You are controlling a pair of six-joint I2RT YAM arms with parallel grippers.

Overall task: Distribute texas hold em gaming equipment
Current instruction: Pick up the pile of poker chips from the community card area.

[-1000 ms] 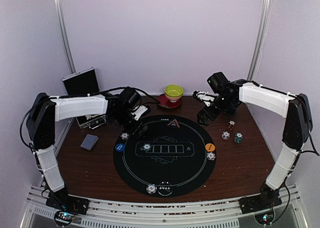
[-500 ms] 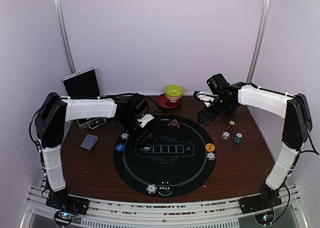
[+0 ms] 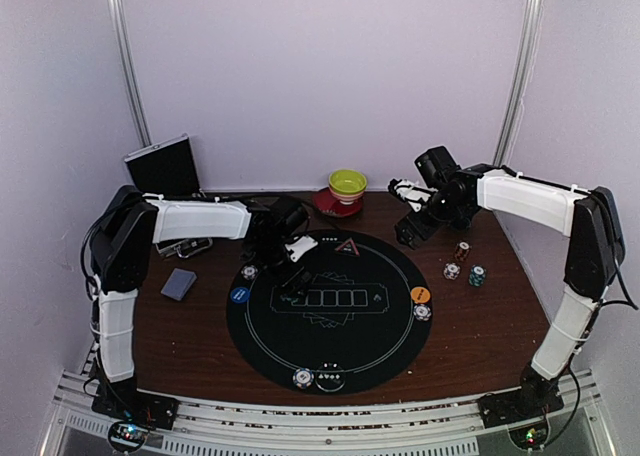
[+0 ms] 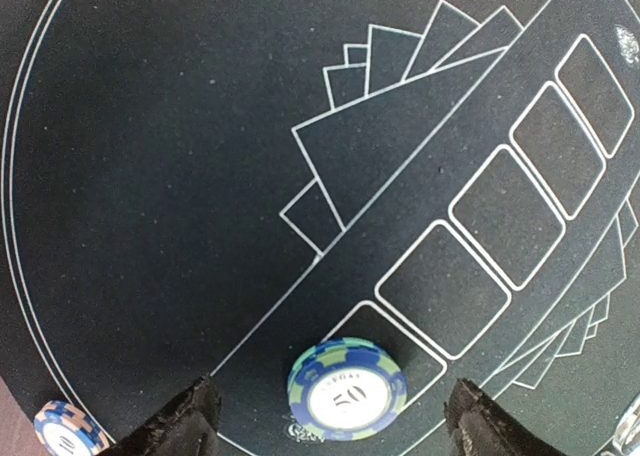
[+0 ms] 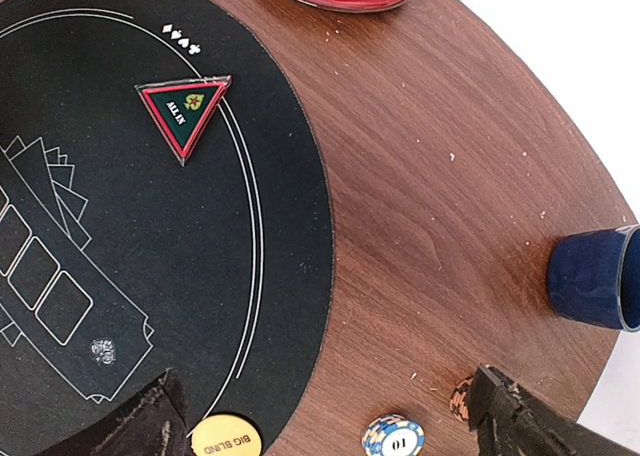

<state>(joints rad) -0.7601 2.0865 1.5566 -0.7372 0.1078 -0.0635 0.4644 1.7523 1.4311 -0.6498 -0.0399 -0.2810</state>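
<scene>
A blue and green poker chip [image 4: 347,388] marked 50 lies flat on the black round mat [image 3: 330,346], in the first card box. My left gripper [image 4: 335,428] is open and straddles it, both fingertips [image 4: 180,424] clear of its rim. From above, the left gripper [image 3: 293,279] hides that chip. My right gripper [image 3: 408,238] hangs open and empty over the mat's far right edge. Below it lie the orange big blind disc [image 5: 225,438], a blue chip marked 10 [image 5: 393,438] and an orange chip [image 5: 460,396] half behind a finger. A grey-blue card deck [image 3: 180,283] rests at the left.
A yellow-green bowl [image 3: 347,184] on a red saucer [image 3: 330,206] stands at the back, with a dark blue mug [image 5: 595,276] to the right. A black case [image 3: 165,166] is at the back left. More chips [image 3: 477,275] lie right of the mat, others [image 3: 303,378] at its near edge.
My left arm has reached right and forward over the mat, and its gripper now covers the chip there. Its jaws have narrowed slightly. The right arm has stayed put.
</scene>
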